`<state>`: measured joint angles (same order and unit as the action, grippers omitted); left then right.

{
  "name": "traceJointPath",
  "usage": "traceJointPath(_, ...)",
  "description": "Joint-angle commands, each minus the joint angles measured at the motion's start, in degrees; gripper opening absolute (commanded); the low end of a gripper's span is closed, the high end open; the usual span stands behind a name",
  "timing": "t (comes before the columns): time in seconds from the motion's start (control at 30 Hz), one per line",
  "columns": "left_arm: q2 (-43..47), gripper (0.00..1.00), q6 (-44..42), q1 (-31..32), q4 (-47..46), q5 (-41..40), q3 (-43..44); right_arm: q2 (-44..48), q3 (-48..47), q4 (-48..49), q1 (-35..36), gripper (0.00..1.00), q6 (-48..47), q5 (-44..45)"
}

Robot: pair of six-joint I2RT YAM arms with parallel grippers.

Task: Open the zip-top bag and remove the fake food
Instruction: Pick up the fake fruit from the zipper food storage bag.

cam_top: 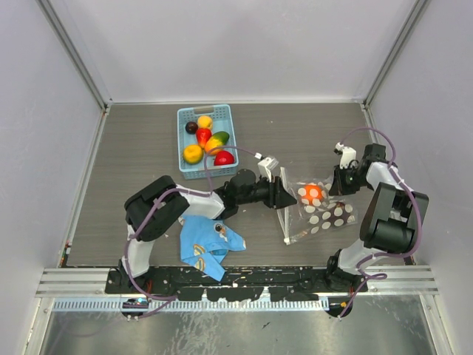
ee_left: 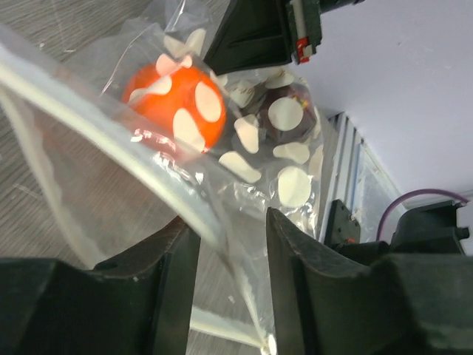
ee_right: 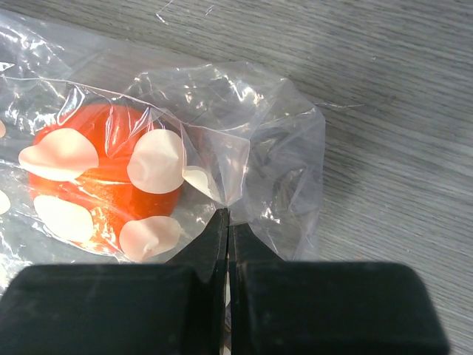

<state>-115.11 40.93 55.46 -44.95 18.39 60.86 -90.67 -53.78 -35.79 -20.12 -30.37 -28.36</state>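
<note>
Bag (cam_top: 325, 214) lies on the bench (cam_top: 148, 148) between your claws, its zip strip (cam_top: 285, 222) running front to back at the left claw (cam_top: 284, 194) and its closed end toward the right claw (cam_top: 338, 185). Your left wrist view shows the jaws parted with the strip running through the gap, and the orange fruit (ee_left: 174, 103) inside straight ahead. Your right wrist view shows the jaws shut, pinching the bag's corner film.

Top external: high behind the arm bases (cam_top: 222, 281), looking down on the whole table (cam_top: 133, 148), its near edge at bottom. Left wrist: low, very close, facing the zip-top bag (ee_left: 244, 170) from its zip edge. Right wrist: close above the bag's corner. All share the orange fake food (ee_right: 103, 196).
</note>
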Motion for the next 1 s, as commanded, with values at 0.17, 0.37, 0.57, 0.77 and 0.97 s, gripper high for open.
traceJointPath(0.17, 12.5, 0.51, -12.4, -0.9, -0.9, -3.7, -9.6, 3.7, -1.5, -0.1, -0.8, 0.04, -3.2, 1.2)
traceJointPath(0.37, 15.9, 0.47, -24.2, -0.8, -20.6, -3.8, -22.3, 3.6, -1.7, -0.9, -0.7, 0.04, -4.4, 0.7)
traceJointPath(0.57, 10.4, 0.37, -32.3, 0.4, -28.7, -0.4, -22.7, 3.5, -2.1, -1.4, -0.7, 0.04, -5.5, 0.5)
traceJointPath(0.77, 5.6, 0.34, -40.7, 1.4, -30.4, -1.9, -21.0, 3.1, -3.1, -2.1, -0.5, 0.04, -6.3, -0.6)
traceJointPath(0.97, 0.9, 0.29, -46.7, 1.6, -30.3, 1.8, -17.4, 3.0, -3.0, -2.3, -0.2, 0.04, -6.7, -0.9)
